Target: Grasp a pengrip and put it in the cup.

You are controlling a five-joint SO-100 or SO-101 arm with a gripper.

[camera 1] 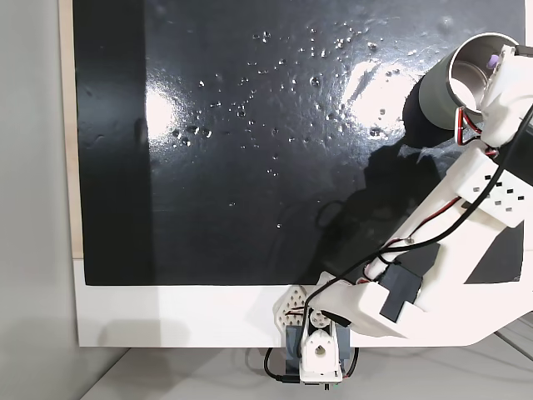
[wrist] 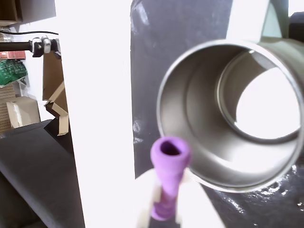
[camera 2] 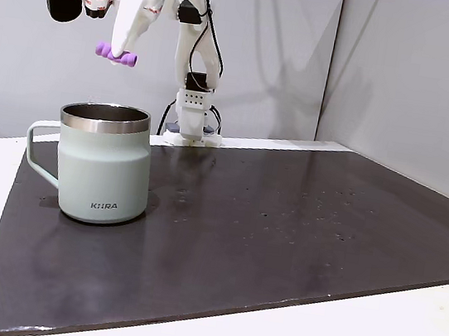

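The pengrip (camera 2: pixel 116 54) is a small light-purple ribbed tube, held level in the air above the cup (camera 2: pixel 101 164). My gripper (camera 2: pixel 120 51) is shut on it, well above the cup's rim. In the wrist view the pengrip (wrist: pixel 167 173) sticks out from between my white fingers (wrist: pixel 147 202) toward the shiny open mouth of the cup (wrist: pixel 199 142). In the top-down fixed view the cup (camera 1: pixel 460 83) stands at the mat's top right corner, with the pengrip (camera 1: pixel 495 60) seen over its opening and the gripper (camera 1: pixel 498 65) partly covering it. The cup has a grey-green wall and a side handle.
A black glossy mat (camera 1: pixel 275 142) covers most of the white table and is speckled with small droplets. The arm's base (camera 1: pixel 316 350) sits at the table's near edge in the top-down fixed view. Grey wall panels stand behind the table.
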